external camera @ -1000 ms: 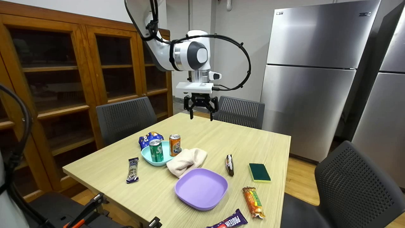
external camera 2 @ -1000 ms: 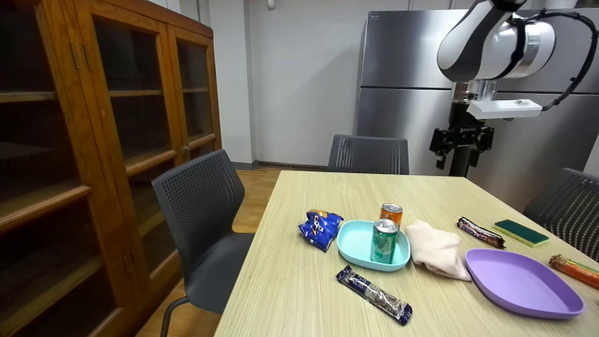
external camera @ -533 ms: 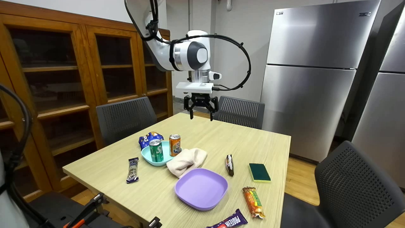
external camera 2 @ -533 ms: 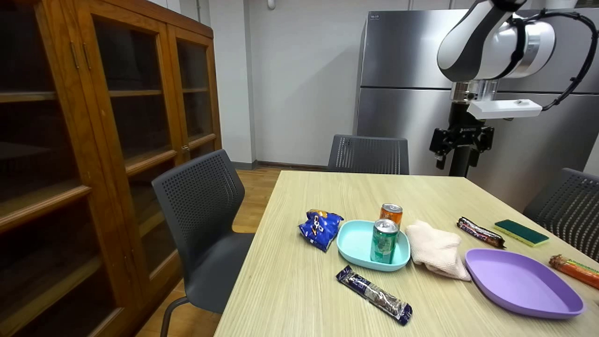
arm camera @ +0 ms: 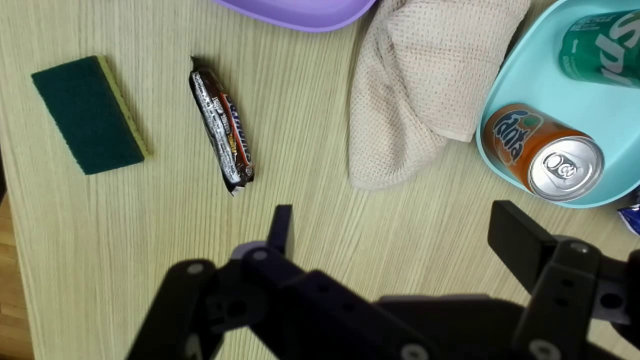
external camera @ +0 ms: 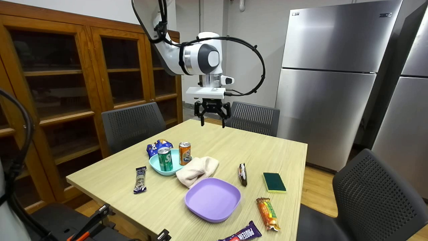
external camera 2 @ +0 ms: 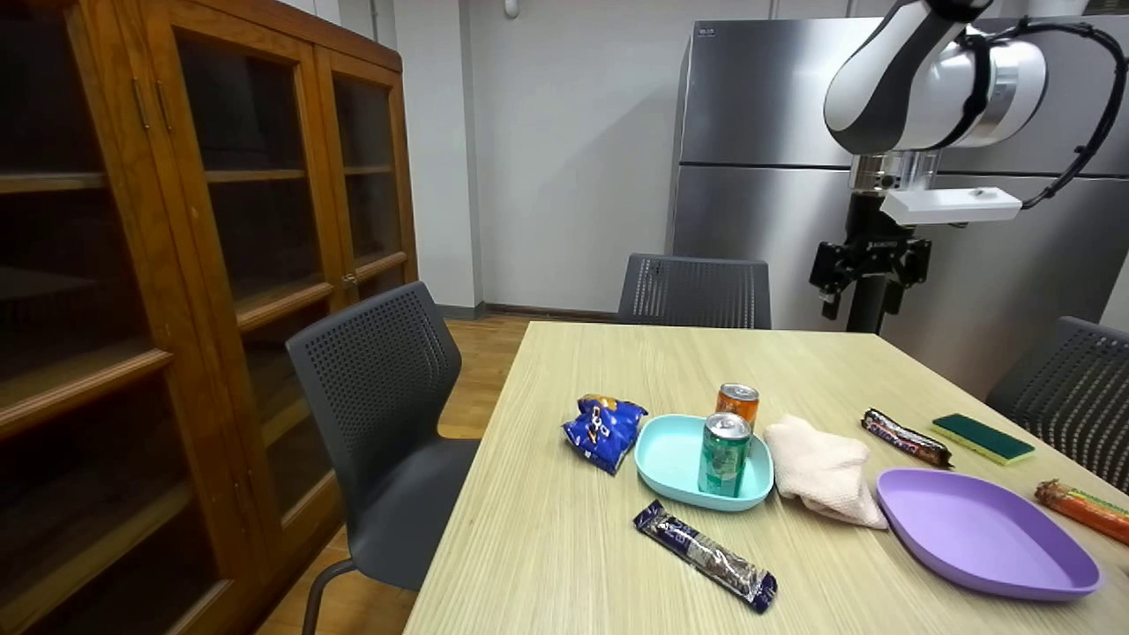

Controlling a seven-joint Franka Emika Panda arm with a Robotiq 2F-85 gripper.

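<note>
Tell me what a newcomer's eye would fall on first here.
The bright purple plate on the table stands out first, beside a crumpled pale cloth. Next come the green can and orange can, standing in the turquoise tray. Above the table, the black gripper hangs open, holding nothing.

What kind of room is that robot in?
Maybe a break room or kitchen eating area, though I can't be sure: there's a tall silver fridge, a big table and dark chairs around it.
</note>
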